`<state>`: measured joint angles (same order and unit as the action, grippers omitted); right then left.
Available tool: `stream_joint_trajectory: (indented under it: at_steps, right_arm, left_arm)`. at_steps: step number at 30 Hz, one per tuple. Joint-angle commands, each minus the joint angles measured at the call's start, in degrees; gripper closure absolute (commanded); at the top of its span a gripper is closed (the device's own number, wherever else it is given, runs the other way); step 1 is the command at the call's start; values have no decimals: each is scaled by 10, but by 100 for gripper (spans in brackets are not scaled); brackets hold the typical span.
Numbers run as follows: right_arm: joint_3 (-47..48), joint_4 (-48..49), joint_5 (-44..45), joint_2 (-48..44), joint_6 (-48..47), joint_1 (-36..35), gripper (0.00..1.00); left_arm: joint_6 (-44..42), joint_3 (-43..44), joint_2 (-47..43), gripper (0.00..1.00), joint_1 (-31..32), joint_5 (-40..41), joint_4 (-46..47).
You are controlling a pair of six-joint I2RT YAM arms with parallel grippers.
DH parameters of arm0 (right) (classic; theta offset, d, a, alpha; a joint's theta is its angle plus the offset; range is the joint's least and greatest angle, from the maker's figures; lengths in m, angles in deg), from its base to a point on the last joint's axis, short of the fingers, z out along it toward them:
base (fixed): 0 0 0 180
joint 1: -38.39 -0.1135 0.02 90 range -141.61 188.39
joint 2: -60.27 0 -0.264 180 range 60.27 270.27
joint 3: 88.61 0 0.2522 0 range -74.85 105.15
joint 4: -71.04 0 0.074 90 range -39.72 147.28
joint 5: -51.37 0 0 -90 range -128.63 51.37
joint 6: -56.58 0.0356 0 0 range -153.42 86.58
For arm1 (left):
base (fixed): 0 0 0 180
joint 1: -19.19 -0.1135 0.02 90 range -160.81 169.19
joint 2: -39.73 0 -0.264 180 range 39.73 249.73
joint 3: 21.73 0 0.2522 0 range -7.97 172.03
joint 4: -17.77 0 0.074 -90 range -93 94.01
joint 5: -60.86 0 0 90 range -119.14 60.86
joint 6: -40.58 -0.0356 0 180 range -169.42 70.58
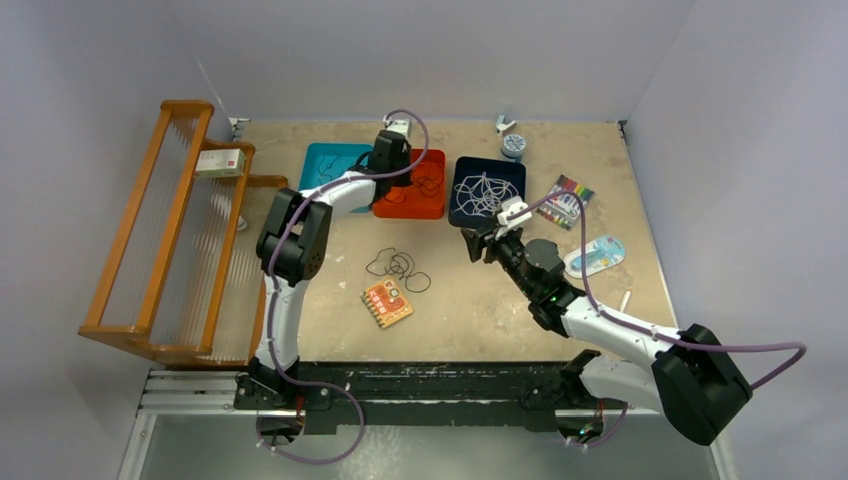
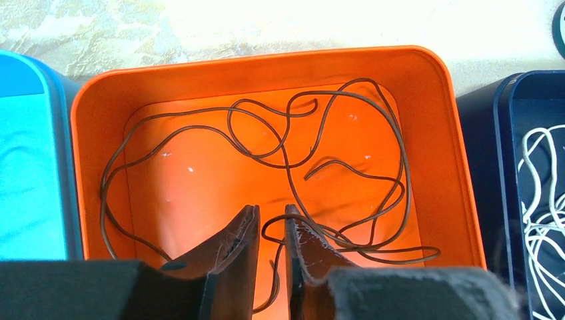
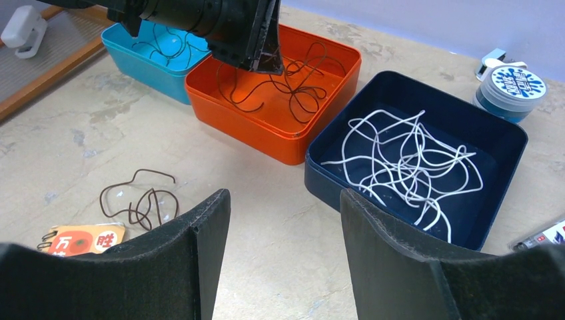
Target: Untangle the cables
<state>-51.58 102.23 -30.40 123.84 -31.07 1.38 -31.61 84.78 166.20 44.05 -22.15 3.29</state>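
Observation:
A dark cable (image 2: 333, 162) lies in loose loops in the orange tray (image 2: 440, 133). My left gripper (image 2: 272, 217) hangs low over it, its jaws a narrow gap apart, with a loop of cable showing in the gap and not pinched. In the top view the left gripper (image 1: 398, 175) is over the orange tray (image 1: 385, 208). White cables (image 3: 400, 153) lie tangled in the navy tray (image 3: 320, 177). Another dark cable (image 3: 143, 200) lies coiled on the table. My right gripper (image 3: 285, 200) is open and empty above bare table, between that coil and the navy tray.
A cyan tray (image 3: 133, 53) left of the orange one holds thin dark cable. An orange card (image 1: 387, 303) lies near the table coil. A wooden rack (image 1: 170, 230) stands at the left. A marker set (image 1: 567, 200), a round tin (image 3: 513, 90) and a packet (image 1: 595, 257) are at the right.

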Motion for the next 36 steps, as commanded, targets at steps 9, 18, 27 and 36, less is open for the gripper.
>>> stream_joint_trajectory:
  at_steps: [9,18,27,36]
  right_arm:
    - [23,27,0,-1,-1,-1,36]
    - [27,33,-11,14,1,-1,36]
    - [30,32,-12,17,5,-1,36]
    - [55,2,-6,36,33,-2,36]
  left_arm:
    - [1,-12,-84,51,-2,-5,9]
    - [20,-68,-163,43,-3,-21,18]
    - [42,-102,-215,43,-9,-7,9]
    - [105,-234,-304,49,-7,2,-14]
